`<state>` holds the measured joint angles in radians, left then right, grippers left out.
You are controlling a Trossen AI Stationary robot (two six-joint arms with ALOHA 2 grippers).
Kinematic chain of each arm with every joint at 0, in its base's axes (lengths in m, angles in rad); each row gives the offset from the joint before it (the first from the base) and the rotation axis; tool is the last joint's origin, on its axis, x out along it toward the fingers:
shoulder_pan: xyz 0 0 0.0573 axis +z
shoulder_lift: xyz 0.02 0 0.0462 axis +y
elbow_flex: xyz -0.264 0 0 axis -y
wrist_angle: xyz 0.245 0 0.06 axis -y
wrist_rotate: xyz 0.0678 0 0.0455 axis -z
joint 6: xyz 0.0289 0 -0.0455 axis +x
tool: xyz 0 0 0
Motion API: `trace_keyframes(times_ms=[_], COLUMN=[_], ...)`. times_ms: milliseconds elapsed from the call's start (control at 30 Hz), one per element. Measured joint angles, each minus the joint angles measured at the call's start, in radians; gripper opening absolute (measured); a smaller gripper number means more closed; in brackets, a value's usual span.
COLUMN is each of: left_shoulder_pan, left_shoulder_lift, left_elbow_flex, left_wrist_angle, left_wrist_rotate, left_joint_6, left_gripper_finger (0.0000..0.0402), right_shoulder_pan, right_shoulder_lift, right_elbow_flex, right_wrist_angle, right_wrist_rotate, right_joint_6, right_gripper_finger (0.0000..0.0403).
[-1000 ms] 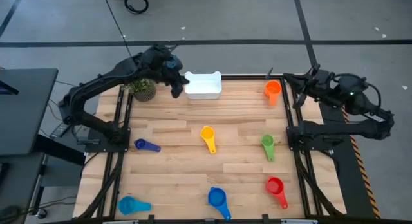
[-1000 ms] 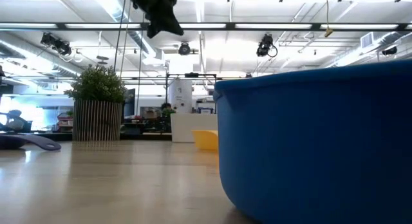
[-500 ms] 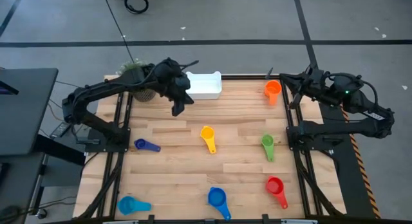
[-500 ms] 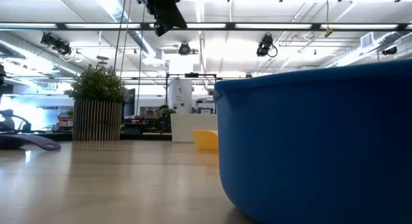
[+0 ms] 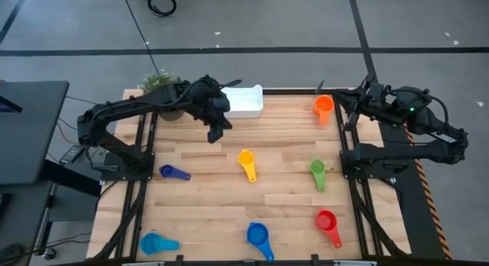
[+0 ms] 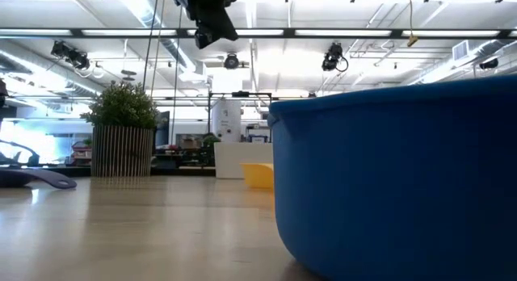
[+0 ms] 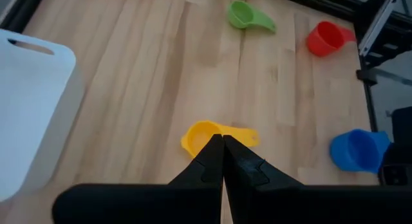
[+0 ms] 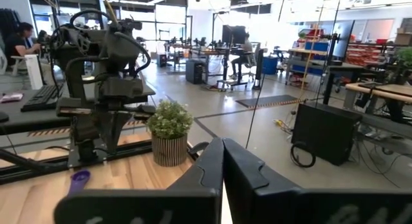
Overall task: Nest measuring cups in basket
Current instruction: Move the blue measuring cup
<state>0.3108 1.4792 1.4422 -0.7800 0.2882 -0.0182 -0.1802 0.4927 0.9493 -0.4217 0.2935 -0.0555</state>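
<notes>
I see the left gripper (image 5: pixel 216 131) above the table, fingers pressed together and empty, between the white basket (image 5: pixel 243 101) and the yellow measuring cup (image 5: pixel 246 163). Right gripper (image 5: pixel 350 105) is parked at the right rear edge, fingers together, just beside the orange measuring cup (image 5: pixel 323 107). No cups are in the basket.

A grey floor (image 5: pixel 267 21) crossed by dark lines surrounds the wooden table (image 5: pixel 229 197), while beyond it lies a bright open workshop with ceiling strip lights (image 6: pixel 339 31), desks (image 8: pixel 380 89) and a black cabinet (image 8: pixel 320 132).
</notes>
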Motion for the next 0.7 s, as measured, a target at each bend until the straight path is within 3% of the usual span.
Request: trace_keyframes(times_ms=[400,700], left_shoulder_pan=[-0.012,-0.065], left_shoulder_lift=[0.0,0.038], left_elbow_flex=[0.0,0.0], left_wrist_angle=[-0.003,-0.038], left_wrist_rotate=[0.028,0.166], left_joint_6=[0.047,-0.158], left_gripper_finger=[0.0014,0.0014], right_shoulder_pan=[0.0,0.0], right_shoulder_lift=[0.0,0.0], right_elbow_flex=[0.0,0.0], right_wrist_angle=[0.0,0.0], right_wrist_rotate=[0.0,0.0], right_joint_6=[0.0,0.0], right_gripper_finger=[0.0012,0.002])
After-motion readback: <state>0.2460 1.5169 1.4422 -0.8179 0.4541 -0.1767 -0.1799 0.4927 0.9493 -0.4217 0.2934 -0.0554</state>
